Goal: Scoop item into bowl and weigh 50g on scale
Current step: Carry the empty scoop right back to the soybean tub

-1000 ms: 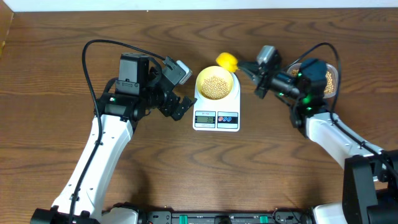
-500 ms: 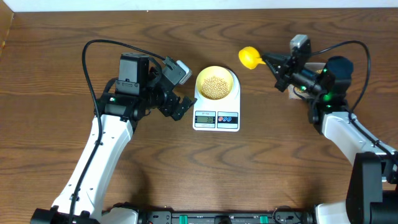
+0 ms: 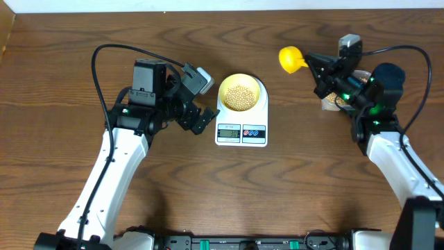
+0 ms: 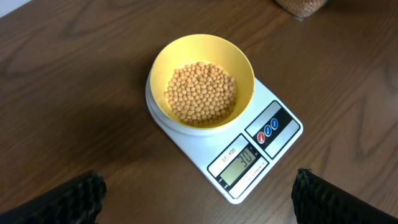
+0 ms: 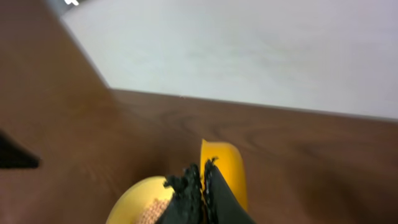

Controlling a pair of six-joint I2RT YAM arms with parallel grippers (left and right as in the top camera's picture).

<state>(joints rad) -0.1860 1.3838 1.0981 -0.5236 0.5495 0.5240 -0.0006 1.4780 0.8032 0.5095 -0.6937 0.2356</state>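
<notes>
Your bench [image 3: 83, 42] is bare wood all around the work, so any bean that gets loose will roll well away.

The scale [image 3: 241, 130] sits mid-bench. The left pincer [image 4: 198, 194] is spread wide and empty, just beside the scale's left edge. If that arm strays into the scale body, the reading is spoiled. The display looks like 30, though the digits are small, so I judge you short of 50 and needing more.

The clear container [image 3: 331, 103] is mostly hidden under the right arm, at the bench's right. Dip into it blind and you may knock or tip it.

The bowl [image 3: 241, 81] rests on the scale platform. A bump from the scoop would shove it off-centre or press in a false weight.

The scoop [image 3: 289, 57] is held by its handle in the right pincer [image 3: 316, 68], which is clamped shut on it. It sits toward the far edge, between bowl and container. A thin handle can twist in that grip and spill.

The beans [image 4: 200, 93] lie in the bowl, with more in the container. Even 1 heaped scoop could overshoot 50, so tip slowly.
</notes>
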